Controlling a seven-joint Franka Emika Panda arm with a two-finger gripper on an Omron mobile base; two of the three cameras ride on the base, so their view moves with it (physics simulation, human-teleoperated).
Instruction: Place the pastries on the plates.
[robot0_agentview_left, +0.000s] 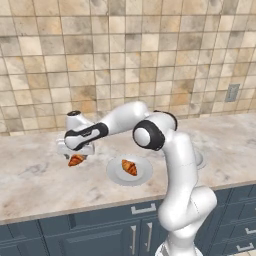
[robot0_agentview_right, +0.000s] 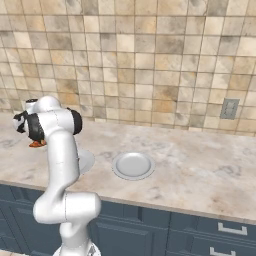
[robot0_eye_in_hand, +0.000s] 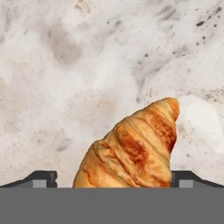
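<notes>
The jaws are clamped on a croissant, one dark fingertip on each side of it in the hand view, where the pastry rises between them with its tapered end pointing up over the marbled surface. In the left base view this croissant hangs just under the hand, at the left of the near plate, a little above the tabletop; whether it touches the stone I cannot tell. From the right base view a sliver of it peeps out under the hand at the far left.

The second croissant lies in the middle of the near plate, slanted, with bare rim all round it.

The other plate sits to the right of the arm, with nothing on it; in the left base view it is mostly hidden behind the arm, only a bit of rim showing. In the right base view the edge of the near plate shows just beside the arm's column.

The arm reaches left and forward from its base, elbow bent high. Behind the tabletop stands a tan tiled wall with an outlet at the right. Below are dark blue cabinets with metal handles.
</notes>
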